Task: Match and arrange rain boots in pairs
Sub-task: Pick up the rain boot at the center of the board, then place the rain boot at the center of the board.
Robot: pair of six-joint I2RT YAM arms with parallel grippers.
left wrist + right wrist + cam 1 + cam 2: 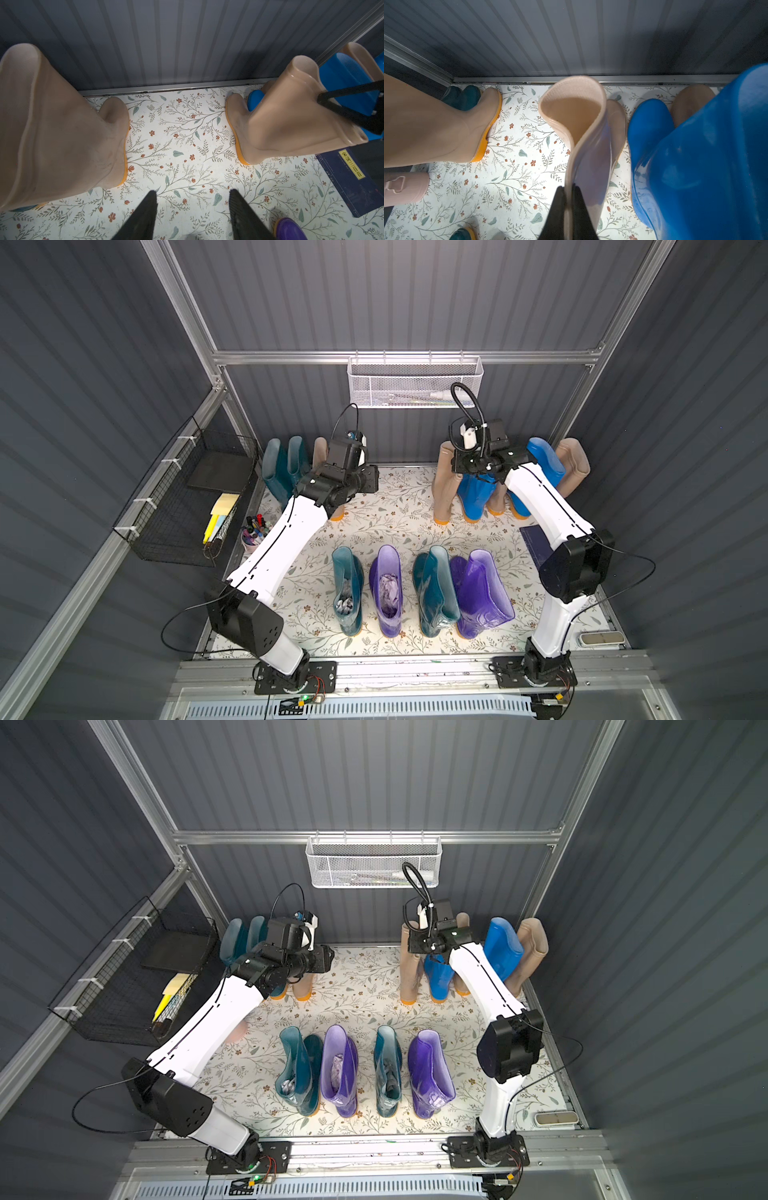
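Only from the right wrist: right gripper [569,190], jaws clamped on beige boot [577,116] rim at table [512,187] far edge, beside blue boot [695,166]. Left gripper [193,192], jaws apart, empty.

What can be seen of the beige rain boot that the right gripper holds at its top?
The beige rain boot is tall, of glossy material that looks like rubber, with an orange sole and a matt, paler inside. The right gripper is shut on the rim of its shaft on the heel side, pinching the opening into a fold. The boot stands on the floral mat, toe towards the back wall. A bright blue boot stands close beside it; whether they touch cannot be told.
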